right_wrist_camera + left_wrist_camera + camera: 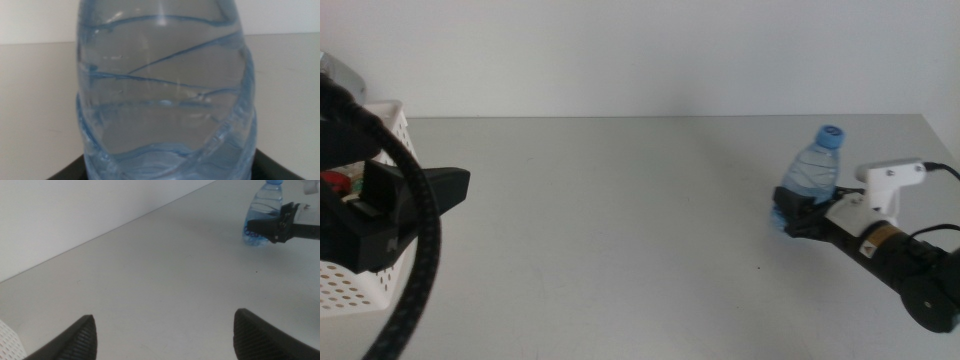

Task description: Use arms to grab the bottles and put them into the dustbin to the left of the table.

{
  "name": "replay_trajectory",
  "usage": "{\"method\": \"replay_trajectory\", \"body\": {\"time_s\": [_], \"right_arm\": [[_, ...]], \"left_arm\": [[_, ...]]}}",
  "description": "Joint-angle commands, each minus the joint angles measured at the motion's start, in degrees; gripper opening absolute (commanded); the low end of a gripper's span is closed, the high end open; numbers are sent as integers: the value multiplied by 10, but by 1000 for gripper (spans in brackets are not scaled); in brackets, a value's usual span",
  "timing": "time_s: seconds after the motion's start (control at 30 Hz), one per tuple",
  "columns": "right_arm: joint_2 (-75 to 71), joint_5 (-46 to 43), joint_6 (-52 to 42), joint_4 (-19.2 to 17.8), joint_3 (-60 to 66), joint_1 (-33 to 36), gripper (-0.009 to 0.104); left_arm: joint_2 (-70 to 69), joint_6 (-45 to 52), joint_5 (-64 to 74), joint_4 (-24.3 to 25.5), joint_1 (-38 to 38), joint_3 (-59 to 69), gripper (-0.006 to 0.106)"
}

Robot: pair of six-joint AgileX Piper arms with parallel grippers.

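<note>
The small clear water bottle (812, 172) with a blue cap stands tilted at the table's right side. It also shows in the left wrist view (261, 210) and fills the right wrist view (165, 100). My right gripper (807, 208) is shut on its lower part. My left gripper (162, 325) is open and empty; it hangs at the far left, over the white perforated dustbin (360, 290). A bit of the red can (332, 181) shows inside the dustbin, mostly hidden by the left arm. The yellow tea bottle is hidden.
The light-grey table (620, 230) runs bare between the two arms. A white wall stands behind its far edge. The left arm's thick black cable (420, 260) loops in front of the dustbin.
</note>
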Motion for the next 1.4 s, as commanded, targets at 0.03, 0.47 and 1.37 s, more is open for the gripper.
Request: {"method": "replay_trajectory", "body": {"time_s": [0.03, 0.47, 1.37], "right_arm": [[-35, -103, 12, -75, -78, 57, -1], [79, 95, 90, -151, -389, 227, -1], [117, 144, 100, -139, -427, 265, 85]], "left_arm": [[-2, -6, -39, -7, -2, -14, 93], [-2, -5, -39, -7, -2, -14, 93], [-2, -5, -39, -7, -2, -14, 93]]}}
